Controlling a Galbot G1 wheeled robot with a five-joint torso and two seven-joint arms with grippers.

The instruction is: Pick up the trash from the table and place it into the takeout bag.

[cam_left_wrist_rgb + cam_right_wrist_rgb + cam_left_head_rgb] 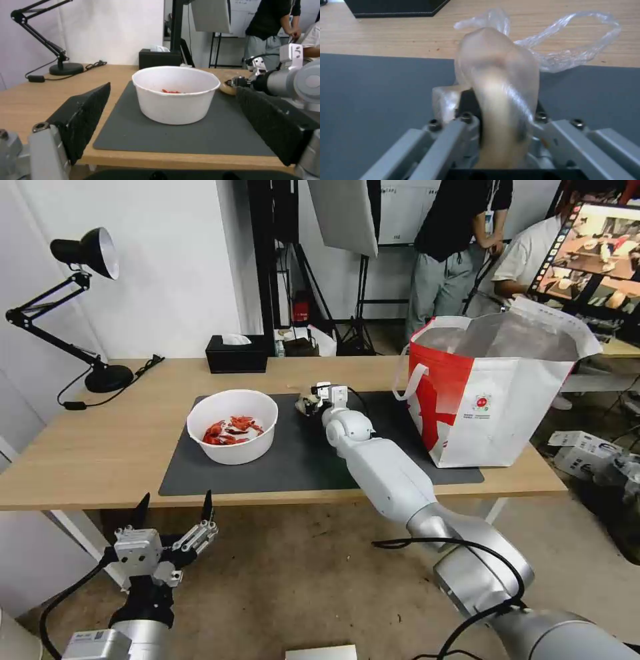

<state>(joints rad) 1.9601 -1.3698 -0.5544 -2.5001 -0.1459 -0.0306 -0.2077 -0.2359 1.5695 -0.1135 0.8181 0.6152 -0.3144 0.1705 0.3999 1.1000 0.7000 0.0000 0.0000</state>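
Note:
A beige bun in clear plastic (500,95) sits between the fingers of my right gripper (308,403), which is shut on it near the far edge of the dark mat (300,460). Its loose wrap trails onto the wooden table (100,447). I cannot tell whether the bun touches the mat. Left of it on the mat stands the white bowl (232,425) with red crayfish shells (171,91). The takeout bag (493,393) stands open at the mat's right end. My left gripper (175,510) hangs open in front of the table's front edge, facing the bowl (175,97).
A black tissue box (237,353) sits at the table's back edge, beyond the bowl. A black desk lamp (100,373) stands at the back left. Boxes (587,453) lie on the floor to the right of the table.

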